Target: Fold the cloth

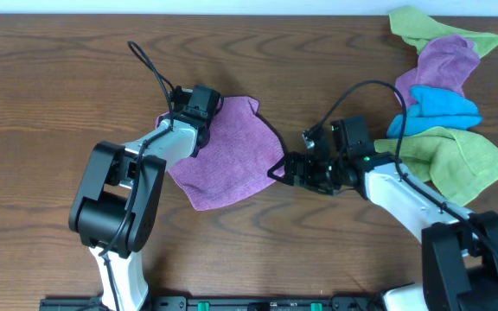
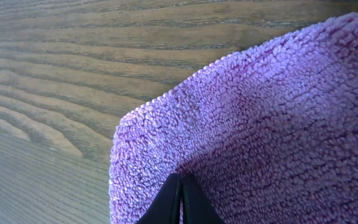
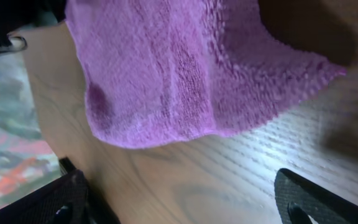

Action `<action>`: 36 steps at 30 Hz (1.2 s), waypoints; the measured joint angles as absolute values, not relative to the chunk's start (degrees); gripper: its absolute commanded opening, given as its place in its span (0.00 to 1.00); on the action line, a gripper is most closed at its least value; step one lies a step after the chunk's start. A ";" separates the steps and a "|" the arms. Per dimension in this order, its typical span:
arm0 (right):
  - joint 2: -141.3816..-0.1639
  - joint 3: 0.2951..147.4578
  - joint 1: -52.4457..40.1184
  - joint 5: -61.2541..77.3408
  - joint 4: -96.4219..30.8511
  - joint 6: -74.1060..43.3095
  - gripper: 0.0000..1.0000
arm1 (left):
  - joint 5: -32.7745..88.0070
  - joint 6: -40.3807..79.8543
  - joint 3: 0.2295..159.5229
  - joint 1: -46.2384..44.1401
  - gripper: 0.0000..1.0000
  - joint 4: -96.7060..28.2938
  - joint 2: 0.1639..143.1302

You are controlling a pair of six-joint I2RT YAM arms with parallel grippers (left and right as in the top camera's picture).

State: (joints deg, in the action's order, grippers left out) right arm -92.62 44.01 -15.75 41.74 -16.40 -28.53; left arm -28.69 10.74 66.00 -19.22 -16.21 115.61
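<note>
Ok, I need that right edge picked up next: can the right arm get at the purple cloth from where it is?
Probably yes: the right claw stands open just beside the cloth's right edge, and nothing visible lies between them.

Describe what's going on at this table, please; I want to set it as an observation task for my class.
Two robot arms are working on a purple cloth, which lies spread but rumpled on the wooden table, not yet folded. The left gripper is pinched shut on its left edge. The right gripper stands open beside the cloth's right edge, holding nothing. A pile of green, mauve and blue cloths sits at the far right.
</note>
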 measured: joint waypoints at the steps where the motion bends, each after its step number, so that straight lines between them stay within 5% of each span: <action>1: -92.62 43.05 -15.99 41.87 -14.39 -29.69 0.99 | -28.62 10.74 66.00 -19.22 0.06 -16.21 115.61; 8: -92.62 37.39 -18.20 42.54 -0.27 -39.46 0.99 | -28.49 10.74 66.00 -19.18 0.05 -16.08 115.61; 22: -95.11 36.84 -22.46 33.43 7.62 -55.13 0.99 | -28.45 10.74 66.00 -19.18 0.05 -16.08 115.61; 31: -104.38 36.77 -22.46 31.90 31.88 -62.46 0.99 | -28.27 10.74 66.00 -19.18 0.06 -16.10 115.59; 36: -108.03 36.36 -21.08 31.18 47.99 -63.00 0.90 | -27.55 10.74 66.00 -18.94 0.06 -16.34 115.39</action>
State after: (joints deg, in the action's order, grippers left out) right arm -108.03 36.36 -21.08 31.18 47.99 -63.00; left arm -27.55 10.74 66.00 -18.94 -16.34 115.39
